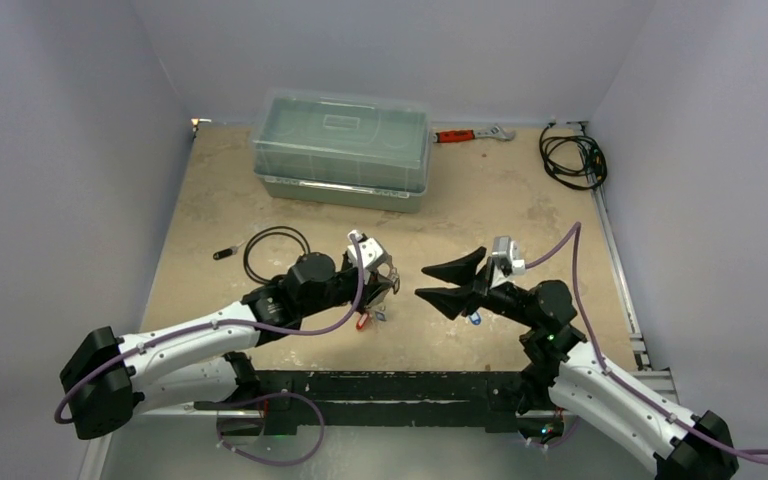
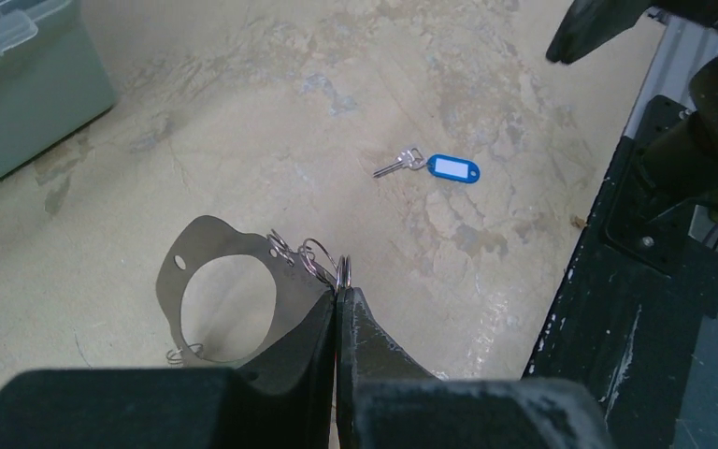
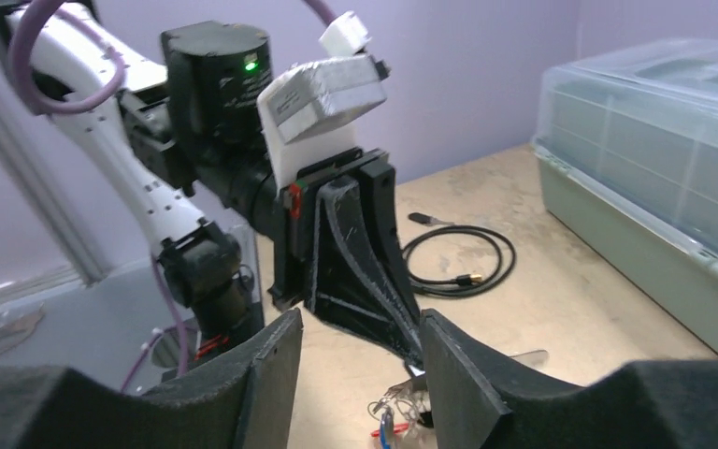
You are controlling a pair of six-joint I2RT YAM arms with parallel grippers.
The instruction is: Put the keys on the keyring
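My left fingers [image 2: 374, 346] clamp the keyring [image 2: 170, 281], covering its near rim; my right fingers [image 3: 262, 365] stand apart, half hiding the hanging keys [image 3: 397, 412].

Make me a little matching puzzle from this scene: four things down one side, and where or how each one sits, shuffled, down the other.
Things:
1. keyring
2. blue-tagged key
3. orange-handled wrench
4. right fingers

Place or state:
A. lying loose on the table
B. spread apart
C. at the far edge, beside the lidded box
D. pinched in the shut left fingers

Pairs: 1-D, 2-A, 3-C, 4-B
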